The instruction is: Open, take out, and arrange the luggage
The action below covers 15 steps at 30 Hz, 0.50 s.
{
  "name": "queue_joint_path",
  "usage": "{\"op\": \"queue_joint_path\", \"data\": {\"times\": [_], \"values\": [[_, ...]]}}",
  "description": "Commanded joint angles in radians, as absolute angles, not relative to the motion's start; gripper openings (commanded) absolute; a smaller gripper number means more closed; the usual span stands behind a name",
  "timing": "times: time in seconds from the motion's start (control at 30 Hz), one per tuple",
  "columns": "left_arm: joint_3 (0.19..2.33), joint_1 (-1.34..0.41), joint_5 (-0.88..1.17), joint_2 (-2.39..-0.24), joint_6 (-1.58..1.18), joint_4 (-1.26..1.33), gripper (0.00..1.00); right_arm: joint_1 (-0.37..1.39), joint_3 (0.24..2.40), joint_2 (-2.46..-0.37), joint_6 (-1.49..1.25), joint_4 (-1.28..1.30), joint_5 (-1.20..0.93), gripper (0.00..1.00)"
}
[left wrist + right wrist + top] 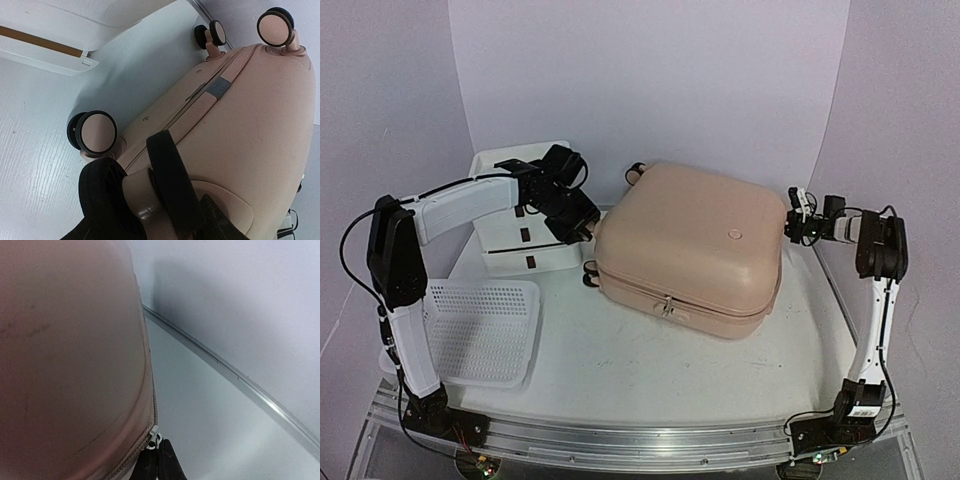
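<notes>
Item 1. Aluminium rail (640, 440) at the near table edge, one, carrying both arm bases.

Item 2. White perforated basket (480, 330), one, on the near left of the table (620, 385).

Item 3. White plastic drawer unit (520, 240), one, behind the basket. I count three stacked fronts, and the left arm partly covers them.

Item 4. The luggage (685, 245), one, pale pink hard shell. It lies flat and closed at the middle of the table, right of centre, with its wheeled end towards the drawer unit. The only marking I see is a small round emblem (735, 235) on the upper shell, too small to read. A metal zip fitting (669, 308) sits on the front seam.

Item 5. Casters, four, counted from the left wrist view. One caster wheel (167, 180) is at the fingers, a second (97, 132) is just beside it, and two (212, 32) (275, 27) are at the far corners.

Item 6. Left gripper (588, 228), fingers (100, 200) about half spread and clamped on either side of the caster wheel, holding it.

Item 7. Right gripper (159, 450) at the luggage's right rear side, fingers clenched tight together. They are pinched on a silver zip pull (154, 435) on the seam, and the tab's lower end runs in between the tips.
</notes>
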<state>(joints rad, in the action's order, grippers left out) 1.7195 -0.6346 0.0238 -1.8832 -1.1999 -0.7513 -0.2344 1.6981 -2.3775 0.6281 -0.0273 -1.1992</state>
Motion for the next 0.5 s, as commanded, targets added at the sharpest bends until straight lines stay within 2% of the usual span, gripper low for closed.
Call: {"op": "queue_joint_path", "data": {"times": [0.0, 0.1, 0.27, 0.37, 0.47], "values": [[1.729, -0.668, -0.047, -1.914, -0.753, -0.864, 0.0, -0.225, 1.908, -2.45, 0.467, -0.392, -1.339, 0.0], [1.742, -0.673, -0.035, -1.926, -0.744, -0.864, 0.0, -0.202, 1.897, -2.465, 0.479, -0.403, -1.32, 0.01], [1.741, -0.679, -0.037, -1.919, -0.732, -0.852, 0.0, -0.201, 1.77, -2.405, 0.548, -0.402, -1.217, 0.09], [1.731, -0.68, -0.04, -1.913, -0.735, -0.847, 0.0, -0.212, 1.702, -2.35, 0.525, -0.397, -1.07, 0.19], [1.692, -0.68, -0.057, -1.878, -0.746, -0.818, 0.0, -0.24, 1.598, -2.245, 0.419, -0.385, -0.863, 0.39]]}}
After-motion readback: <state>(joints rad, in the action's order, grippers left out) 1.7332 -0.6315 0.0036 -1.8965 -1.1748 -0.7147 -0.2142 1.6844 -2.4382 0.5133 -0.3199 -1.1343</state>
